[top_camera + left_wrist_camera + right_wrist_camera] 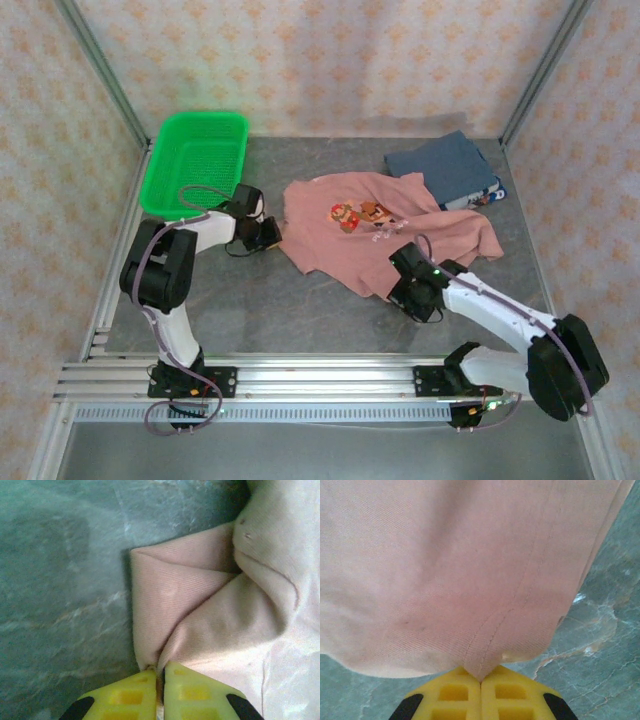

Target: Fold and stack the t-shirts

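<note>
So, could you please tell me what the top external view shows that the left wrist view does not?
Top external adds the green basket, the blue t-shirt and the right claw shut on the pink t-shirt's near hem. Left wrist adds the creased corner pinched in the left claw. Both share the pink t-shirt on the grey table.

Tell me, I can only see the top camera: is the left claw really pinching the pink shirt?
Observer: Yes. In the left wrist view the left gripper is shut on a folded corner of the pink shirt.
Operator: And the right claw?
Observer: In the right wrist view the right gripper is shut on the shirt's edge, just where a stitched seam runs down to it.
</note>
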Action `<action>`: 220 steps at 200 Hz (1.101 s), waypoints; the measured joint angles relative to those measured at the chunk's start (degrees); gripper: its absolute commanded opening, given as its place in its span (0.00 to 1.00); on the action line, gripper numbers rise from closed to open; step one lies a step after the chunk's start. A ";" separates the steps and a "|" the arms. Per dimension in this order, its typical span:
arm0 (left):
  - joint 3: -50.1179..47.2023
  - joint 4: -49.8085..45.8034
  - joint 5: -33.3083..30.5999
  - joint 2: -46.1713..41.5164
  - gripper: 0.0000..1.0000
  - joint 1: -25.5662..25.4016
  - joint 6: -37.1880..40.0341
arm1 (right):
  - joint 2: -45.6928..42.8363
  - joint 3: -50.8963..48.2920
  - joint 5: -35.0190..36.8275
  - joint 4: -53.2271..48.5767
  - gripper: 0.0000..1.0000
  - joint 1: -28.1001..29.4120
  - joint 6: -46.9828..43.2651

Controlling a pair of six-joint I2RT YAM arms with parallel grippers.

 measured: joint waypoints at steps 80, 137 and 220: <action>4.70 -14.97 -3.58 -16.20 0.02 -2.95 0.37 | -1.97 3.54 0.70 -5.27 0.00 -1.40 -4.31; 22.05 -28.46 -4.83 -10.29 0.02 -9.86 2.36 | -4.46 6.86 1.81 -10.54 0.00 -7.26 -9.79; 65.33 -43.25 -4.02 28.79 0.25 -19.52 9.92 | -4.44 8.94 1.97 -15.34 0.00 -16.06 -19.02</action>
